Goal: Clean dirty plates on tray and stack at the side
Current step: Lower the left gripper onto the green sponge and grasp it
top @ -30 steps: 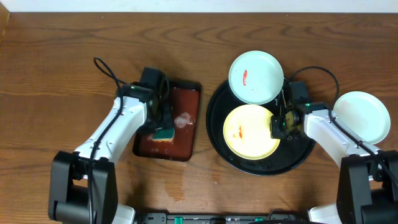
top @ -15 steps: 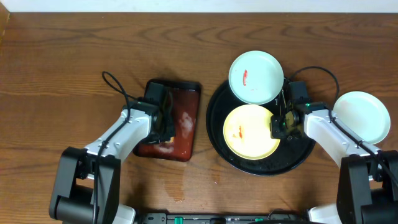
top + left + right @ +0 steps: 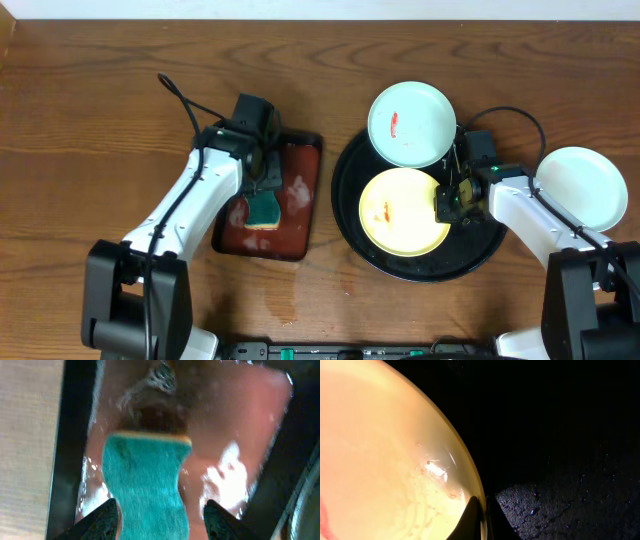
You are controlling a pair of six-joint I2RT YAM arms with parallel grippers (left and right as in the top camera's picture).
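A yellow plate (image 3: 398,212) with a red smear lies in the round black tray (image 3: 480,252). My right gripper (image 3: 447,206) is shut on its right rim, and in the right wrist view the fingers (image 3: 474,519) pinch the plate's edge (image 3: 470,480). A pale plate (image 3: 410,123) with a red smear rests on the tray's back rim. Another pale plate (image 3: 582,186), with no smear showing, lies on the bare wood at the right. My left gripper (image 3: 262,192) hangs open over a green sponge (image 3: 264,210), its fingertips (image 3: 106,519) on either side of the sponge (image 3: 145,485).
The sponge lies in a rectangular red-brown tray (image 3: 303,165) holding foamy water (image 3: 225,467). Cables loop off both arms. Bare wood tabletop (image 3: 90,110) spreads to the left and front.
The left arm dipped low over the red-brown tray, hiding the sponge, then rose back; the sponge shows again between open fingers. The right arm and plates have not moved.
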